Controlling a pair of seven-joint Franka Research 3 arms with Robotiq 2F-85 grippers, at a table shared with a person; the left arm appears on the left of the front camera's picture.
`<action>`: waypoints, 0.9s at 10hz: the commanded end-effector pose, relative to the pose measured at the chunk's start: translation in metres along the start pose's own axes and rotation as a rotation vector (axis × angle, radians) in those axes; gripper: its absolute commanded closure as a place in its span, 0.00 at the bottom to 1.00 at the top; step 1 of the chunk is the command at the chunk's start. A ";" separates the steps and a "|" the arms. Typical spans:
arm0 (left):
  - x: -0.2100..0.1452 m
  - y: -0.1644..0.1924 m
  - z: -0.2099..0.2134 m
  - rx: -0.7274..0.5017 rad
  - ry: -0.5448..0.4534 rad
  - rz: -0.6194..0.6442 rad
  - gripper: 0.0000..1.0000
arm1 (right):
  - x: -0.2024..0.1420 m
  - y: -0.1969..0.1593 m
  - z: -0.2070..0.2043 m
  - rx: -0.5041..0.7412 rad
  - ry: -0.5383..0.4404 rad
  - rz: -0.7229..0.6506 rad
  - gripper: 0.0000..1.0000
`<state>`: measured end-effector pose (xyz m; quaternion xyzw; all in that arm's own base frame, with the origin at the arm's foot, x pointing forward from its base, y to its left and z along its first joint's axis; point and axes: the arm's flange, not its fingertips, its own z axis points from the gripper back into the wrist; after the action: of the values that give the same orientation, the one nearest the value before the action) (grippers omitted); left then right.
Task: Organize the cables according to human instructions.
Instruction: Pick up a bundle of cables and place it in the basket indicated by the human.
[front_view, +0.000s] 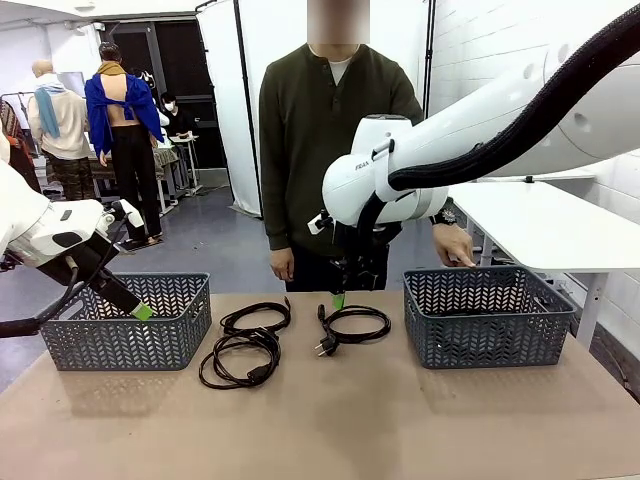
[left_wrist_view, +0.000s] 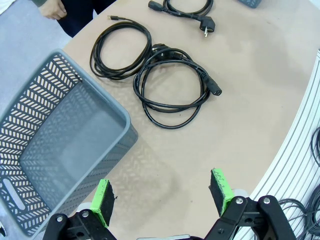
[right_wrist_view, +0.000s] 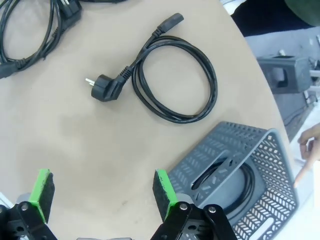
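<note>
Three coiled black cables lie between the baskets: one (front_view: 256, 317) at the back, one (front_view: 238, 361) in front of it, and one (front_view: 347, 325) with a round plug further right. The left wrist view shows the same cables (left_wrist_view: 120, 49) (left_wrist_view: 172, 86) (left_wrist_view: 186, 9). Another cable (right_wrist_view: 248, 186) lies inside the right basket (front_view: 488, 316). My left gripper (front_view: 141, 311) (left_wrist_view: 161, 192) hangs open over the table beside the left basket (front_view: 128, 324). Above the plug cable (right_wrist_view: 175, 80), my right gripper (front_view: 338, 299) (right_wrist_view: 101, 189) is open and holds nothing. The human (front_view: 335, 150) stands at the far side, one hand (front_view: 455, 246) at the right basket's rim.
The left basket (left_wrist_view: 60, 150) shows nothing inside it. The right basket (right_wrist_view: 260, 165) sits close beside my right gripper's fingers. The human's hand (right_wrist_view: 309, 150) is just beyond that basket. A white table (front_view: 545, 225) stands at the back right. Bare tabletop lies along the front edge.
</note>
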<state>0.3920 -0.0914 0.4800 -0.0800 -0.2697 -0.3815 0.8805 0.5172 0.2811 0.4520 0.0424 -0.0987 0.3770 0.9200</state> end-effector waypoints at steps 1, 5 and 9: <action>-0.001 0.001 0.000 -0.013 -0.008 0.012 0.00 | -0.003 -0.001 0.002 0.002 -0.002 0.004 0.00; -0.001 0.001 0.000 -0.013 -0.008 0.012 0.00 | -0.003 -0.001 0.002 0.002 -0.002 0.004 0.00; -0.001 0.001 0.000 -0.013 -0.008 0.012 0.00 | 0.022 -0.007 -0.013 0.015 0.024 -0.140 0.00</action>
<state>0.3920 -0.0914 0.4800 -0.0800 -0.2698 -0.3815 0.8805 0.5271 0.2840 0.4444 0.0496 -0.0915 0.3439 0.9332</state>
